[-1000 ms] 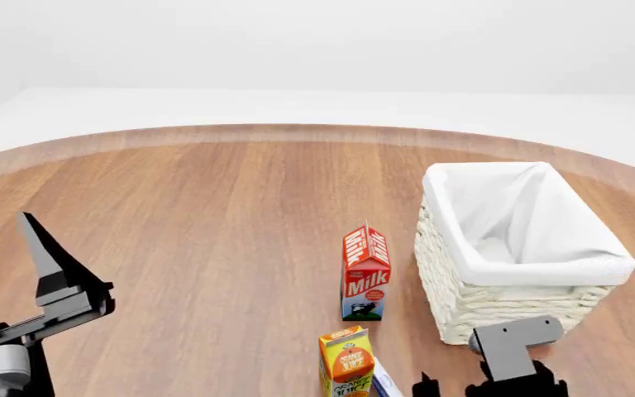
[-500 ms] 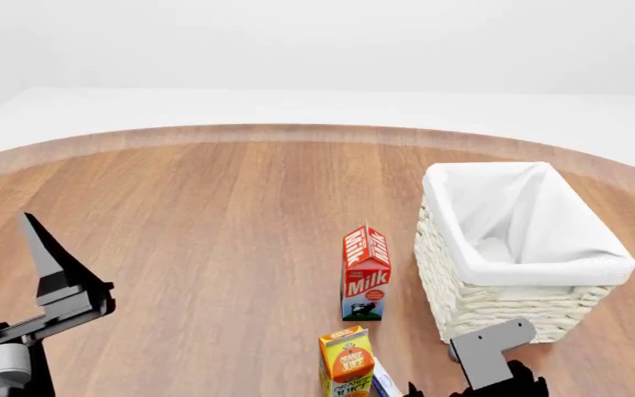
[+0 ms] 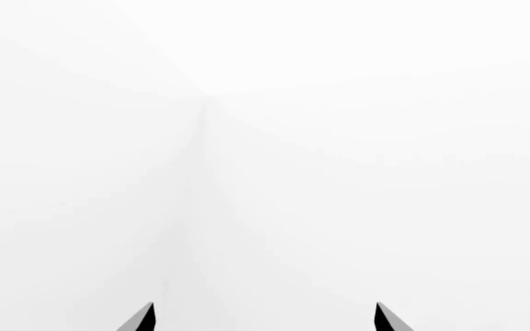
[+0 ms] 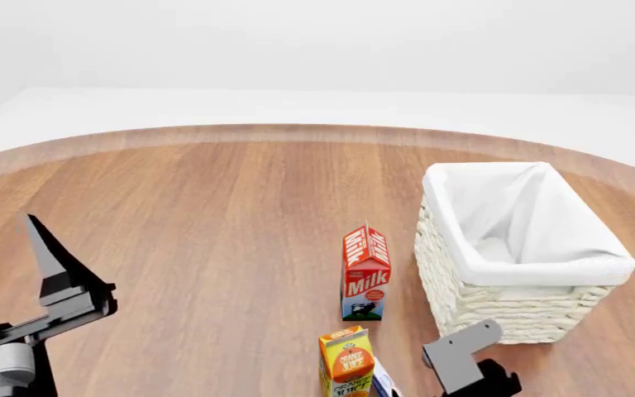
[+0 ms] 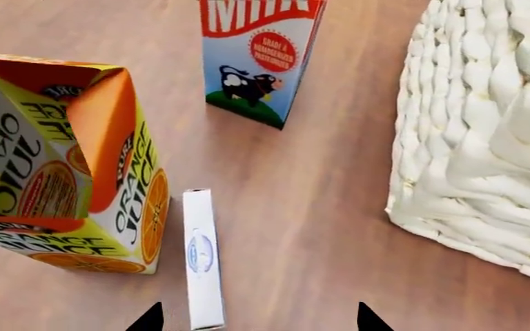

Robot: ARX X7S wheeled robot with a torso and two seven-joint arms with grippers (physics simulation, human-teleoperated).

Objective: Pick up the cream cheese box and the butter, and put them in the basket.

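Basket (image 4: 522, 248) sits on the worktop (image 4: 207, 223) at our right, well clear of the left arm; white lining visible, and we see nothing inside it. Wicker wall fills one side of the right wrist view.

Milk carton (image 4: 365, 273) stands just beside the basket, orange juice carton (image 4: 346, 362) nearer us. Neither is a target.

Cream cheese box (image 5: 202, 256) stands on edge just beside the juice carton, between it and the basket. Butter: not in view.

We judge step one is in hand: approach to the cream cheese box. Right gripper (image 5: 257, 318) hovers near it, fingers (image 5: 147, 320) spread, nothing held. Next move needs the fingers to straddle the thin box without nudging the juice carton.

Left gripper (image 3: 263, 318) idle, fingers apart, facing blank white.
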